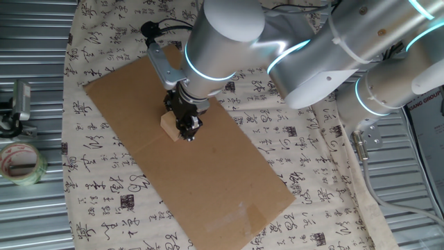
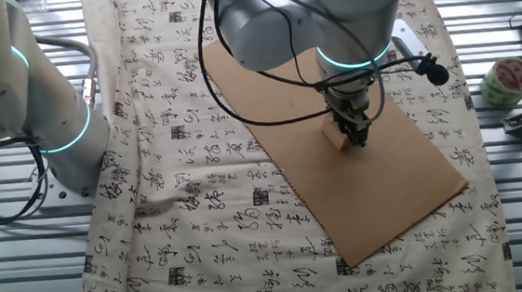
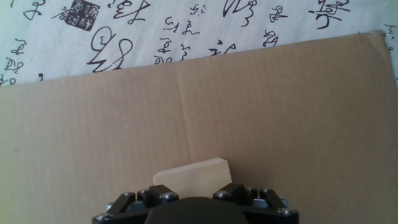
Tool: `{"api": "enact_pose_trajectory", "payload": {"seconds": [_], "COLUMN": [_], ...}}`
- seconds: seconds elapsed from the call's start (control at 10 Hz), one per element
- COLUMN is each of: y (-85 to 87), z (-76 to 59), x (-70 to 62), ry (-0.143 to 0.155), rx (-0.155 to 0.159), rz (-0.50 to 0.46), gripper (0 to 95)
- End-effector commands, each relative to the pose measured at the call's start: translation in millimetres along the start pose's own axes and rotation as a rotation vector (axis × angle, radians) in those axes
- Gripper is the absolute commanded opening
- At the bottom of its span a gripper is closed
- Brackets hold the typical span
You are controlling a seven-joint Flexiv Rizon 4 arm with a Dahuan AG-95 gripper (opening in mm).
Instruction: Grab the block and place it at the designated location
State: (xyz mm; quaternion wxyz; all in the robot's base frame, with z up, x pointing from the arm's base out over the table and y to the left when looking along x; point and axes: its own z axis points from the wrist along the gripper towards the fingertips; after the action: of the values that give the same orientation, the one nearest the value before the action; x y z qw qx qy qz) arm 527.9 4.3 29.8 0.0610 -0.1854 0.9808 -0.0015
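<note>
The gripper [image 1: 188, 132] is down at the cardboard [image 1: 229, 187], right at the block [image 1: 169, 126], which rests on the sheet. In one fixed view the tan cube sticks out at about 9 o'clock from the black fingers, touching them; in the other fixed view the block [image 2: 334, 137] shows at 9 o'clock of the gripper [image 2: 355, 139] in the same way. In the hand view only the top of the block [image 3: 193, 180] rises above the black gripper body [image 3: 196, 208] at 6 o'clock of the picture, and the fingertips themselves are hidden, so I cannot tell whether the jaws are narrow on the cube or spread beside it. The cardboard [image 3: 249, 106] fills most of that view, its far edge running across toward 12 o'clock, with the cloth [image 3: 186, 25] and its black characters beyond. In the fixed views the sheet lies slantwise on the cloth [image 1: 312, 160], and the block sits on the sheet's upper half, nearer its 11 o'clock corner in one fixed view. The dot is not visible in any picture. A tape roll [image 1: 19, 163] lies on the metal table [image 1: 28, 222] at 9 o'clock of that view, well apart from the cardboard; in the other fixed view the roll [image 2: 504, 81] sits at 3 o'clock.
</note>
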Motion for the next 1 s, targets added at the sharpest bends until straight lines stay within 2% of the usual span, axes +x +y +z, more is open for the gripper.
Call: {"api": "enact_pose_trajectory", "payload": {"seconds": [0.1, 0.3, 0.6, 1.0], "y": [-0.1, -0.1, -0.1, 0.0], "z": [0.5, 0.7, 0.7, 0.9], "x": [0.6, 0.6, 0.6, 0.6], "ry": [-0.002, -0.002, 0.003, -0.001], "rx": [-0.003, -0.001, 0.021, 0.015], "rz": [0.001, 0.001, 0.004, 0.01], "gripper": [0.0, 0.0, 0.0, 0.0]}}
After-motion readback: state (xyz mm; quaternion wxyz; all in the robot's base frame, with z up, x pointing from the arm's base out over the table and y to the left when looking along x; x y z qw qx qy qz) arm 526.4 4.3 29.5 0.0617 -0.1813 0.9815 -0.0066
